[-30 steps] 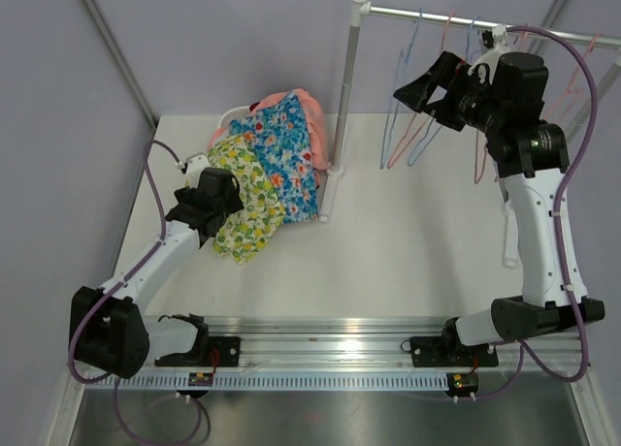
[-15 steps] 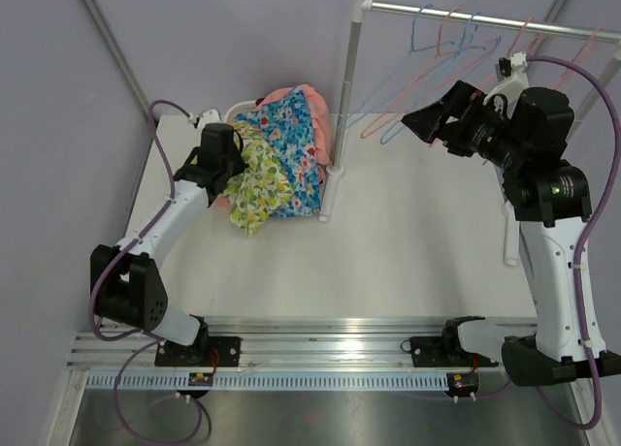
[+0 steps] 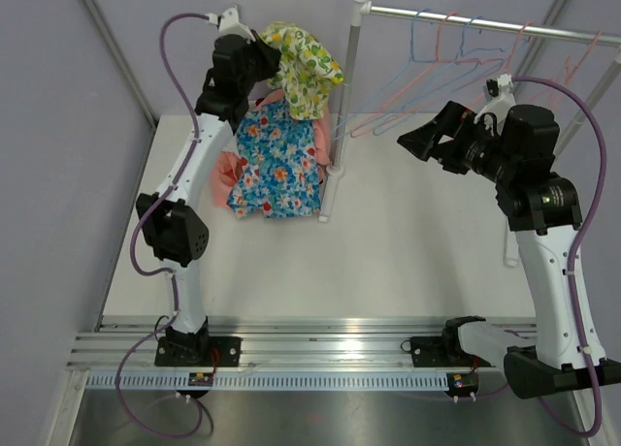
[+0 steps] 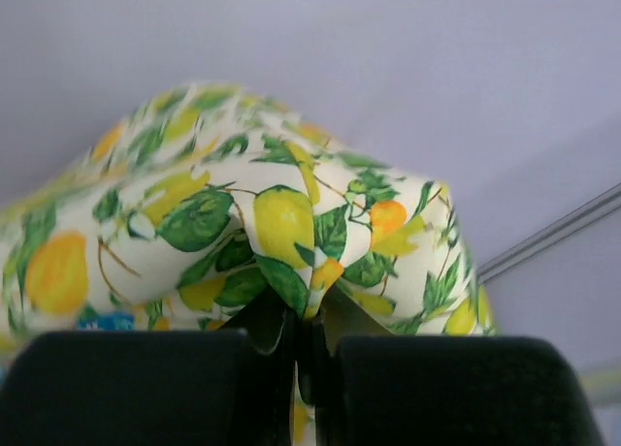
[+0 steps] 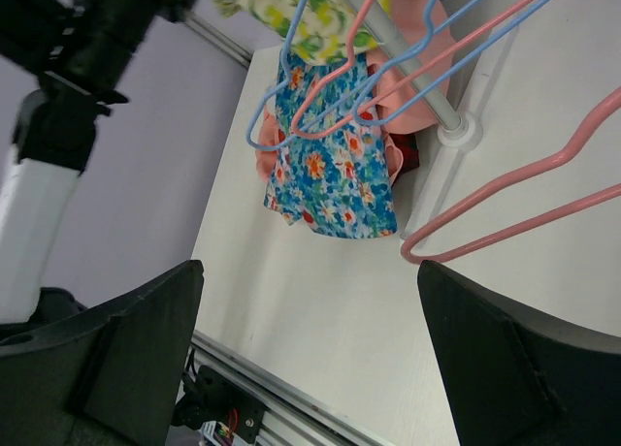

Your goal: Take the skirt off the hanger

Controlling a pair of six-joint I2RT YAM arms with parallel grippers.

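Lemon-print skirt dangles from the left gripper, clamped tight on it up by the rack post. Right gripper (jaws wide, holding nothing) sits nr the hangers.

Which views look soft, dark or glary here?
Top view: evenly lit and sharp, no glare on the table. Left wrist view: the lemon-print skirt is close and slightly soft, left fingers black and featureless. Right wrist view: right fingers dark, left arm blurred, hangers sharp.

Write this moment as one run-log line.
left gripper: shut on lemon-print skirt, held aloft | right gripper: open, by hangers | blue floral skirt: on table
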